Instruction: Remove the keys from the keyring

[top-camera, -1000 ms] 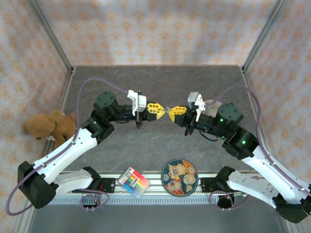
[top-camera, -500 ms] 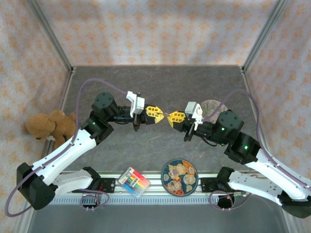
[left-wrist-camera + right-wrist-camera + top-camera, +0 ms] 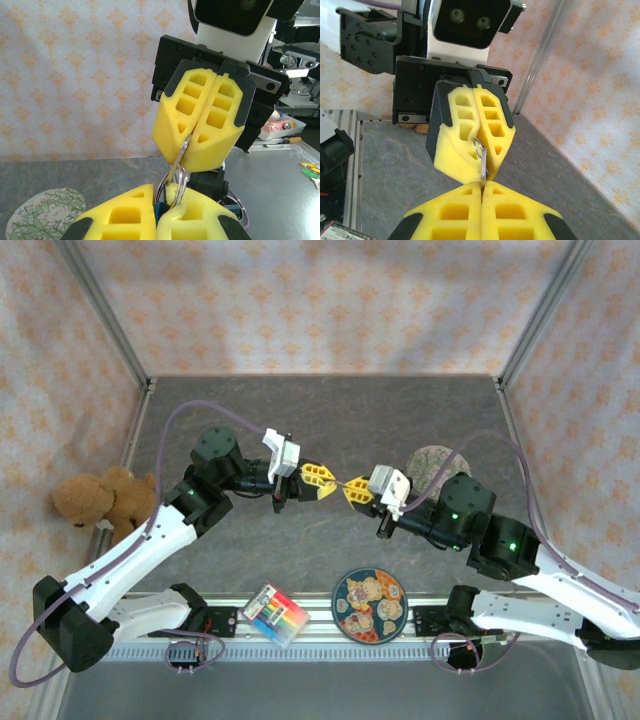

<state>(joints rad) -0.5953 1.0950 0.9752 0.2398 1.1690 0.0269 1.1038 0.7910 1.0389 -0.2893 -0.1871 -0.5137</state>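
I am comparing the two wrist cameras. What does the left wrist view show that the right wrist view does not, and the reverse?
Left wrist view, not the right: the blue tag pinched in the left tool, and a round flowered mat. Right wrist view, not the left: a metal corner post beside the wall. Both: the two tools shut, tip to tip, the left tool on the keyring, the right tool on the key.

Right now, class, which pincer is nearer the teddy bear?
Left. The left pincer is mid-table, well right of the teddy bear; the right pincer faces it tip to tip, farther right.
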